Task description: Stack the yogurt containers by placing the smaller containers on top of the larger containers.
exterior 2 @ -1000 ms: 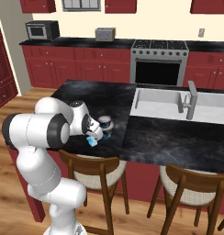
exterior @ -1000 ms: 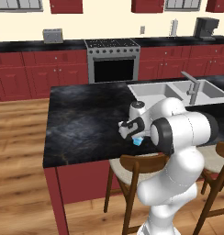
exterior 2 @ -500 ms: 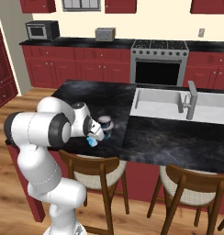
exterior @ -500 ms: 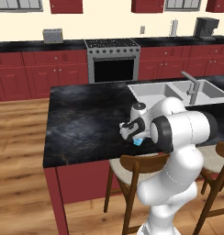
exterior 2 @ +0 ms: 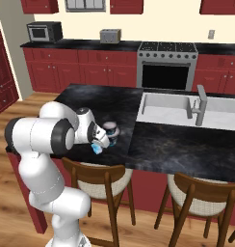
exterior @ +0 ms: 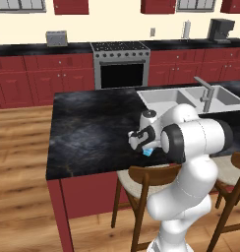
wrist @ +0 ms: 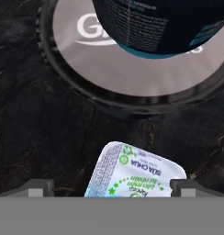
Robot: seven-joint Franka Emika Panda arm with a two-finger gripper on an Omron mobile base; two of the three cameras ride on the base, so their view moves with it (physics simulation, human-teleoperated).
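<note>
The widest round cup (wrist: 132, 78), with a pale pinkish-grey lid, stands on the black counter. The narrower round cup (wrist: 155, 27) with its dark blue body stands on that lid. The two show as one stack in the right base view, the dark blue cup (exterior 2: 110, 128) on top. The tiny light-blue squarish cup (wrist: 134, 174) with a whitish printed top lies just in front of the stack, and also shows as the tiny cup (exterior 2: 97, 148) and the tiny cup (exterior: 148, 152). My gripper (wrist: 113, 188) hangs open directly over it, one fingertip on each side, not gripping.
The cups sit near the front edge of the black island counter (exterior: 87, 133). A steel sink (exterior 2: 172, 108) with a faucet (exterior 2: 200, 103) lies to the right. Wooden stools (exterior 2: 102, 181) stand under the counter's front edge.
</note>
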